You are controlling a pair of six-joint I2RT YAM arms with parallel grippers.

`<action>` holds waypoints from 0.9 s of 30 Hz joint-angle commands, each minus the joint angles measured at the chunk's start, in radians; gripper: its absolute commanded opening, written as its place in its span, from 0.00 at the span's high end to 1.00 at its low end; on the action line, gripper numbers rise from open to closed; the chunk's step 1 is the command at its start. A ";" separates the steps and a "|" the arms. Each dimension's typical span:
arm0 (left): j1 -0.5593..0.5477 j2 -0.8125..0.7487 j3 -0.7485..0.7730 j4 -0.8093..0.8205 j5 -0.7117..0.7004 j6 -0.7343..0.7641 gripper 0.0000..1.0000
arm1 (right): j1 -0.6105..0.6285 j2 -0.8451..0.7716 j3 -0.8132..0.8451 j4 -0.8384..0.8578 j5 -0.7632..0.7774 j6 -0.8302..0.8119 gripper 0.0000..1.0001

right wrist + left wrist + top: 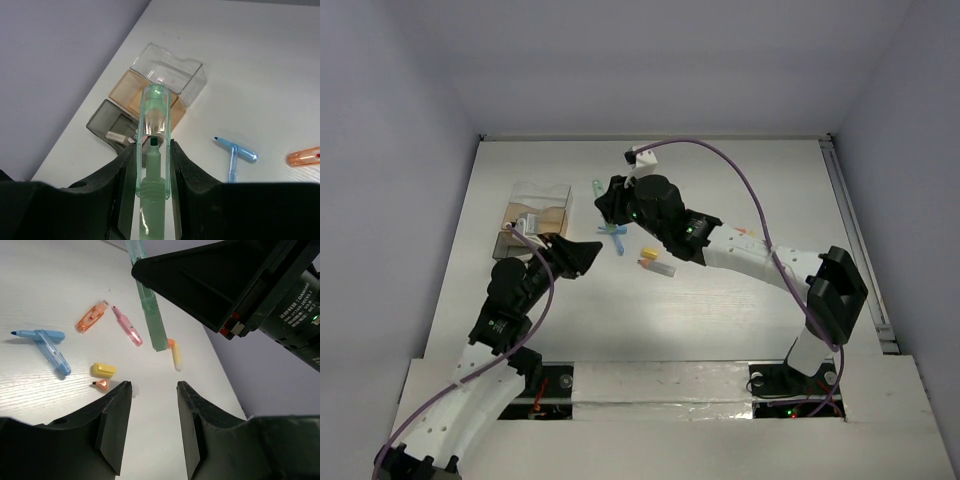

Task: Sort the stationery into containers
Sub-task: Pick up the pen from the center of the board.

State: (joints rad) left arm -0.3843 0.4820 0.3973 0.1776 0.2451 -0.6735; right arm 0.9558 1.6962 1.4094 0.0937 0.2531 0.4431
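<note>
My right gripper (152, 146) is shut on a green highlighter (156, 107) with a clear green cap and holds it above the table, pointing toward the containers (172, 75): a clear box, a tan compartment (131, 96) and a dark grey section (106, 122). In the top view the right gripper (610, 205) hovers just right of the containers (535, 205). My left gripper (153, 390) is open and empty, well above the table. Ahead of it lie a blue pen with its cap (49, 344), an orange highlighter (91, 317), a pink one (127, 326), a yellow cap (103, 370) and an orange tip (101, 385).
A yellow piece with an orange end (176, 355) lies under the hanging green highlighter (152, 310). The grey section holds a small white piece (117, 135). The blue pen (235, 152) and the orange highlighter (302, 157) lie right of the containers. The left gripper (582, 255) sits below the containers.
</note>
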 commanded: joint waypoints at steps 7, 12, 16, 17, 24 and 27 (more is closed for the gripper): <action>-0.014 0.075 -0.023 0.253 0.056 -0.055 0.62 | -0.002 -0.015 0.002 0.057 -0.037 0.042 0.81; -0.014 0.112 -0.029 0.298 0.048 -0.046 0.62 | -0.002 -0.006 -0.003 0.070 -0.071 0.062 0.81; -0.024 0.139 -0.025 0.310 0.039 -0.037 0.62 | -0.002 -0.010 -0.010 0.089 -0.089 0.068 0.81; -0.024 0.145 -0.023 0.315 0.036 -0.037 0.62 | -0.002 -0.010 -0.010 0.090 -0.097 0.071 0.81; -0.024 0.181 -0.017 0.359 0.020 -0.037 0.63 | -0.002 -0.007 -0.024 0.104 -0.115 0.082 0.81; -0.033 0.194 -0.017 0.368 0.016 -0.038 0.66 | -0.002 -0.010 -0.032 0.109 -0.120 0.085 0.81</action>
State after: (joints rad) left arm -0.4061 0.6720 0.3771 0.4606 0.2714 -0.7177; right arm 0.9524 1.6966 1.3876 0.1360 0.1474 0.5159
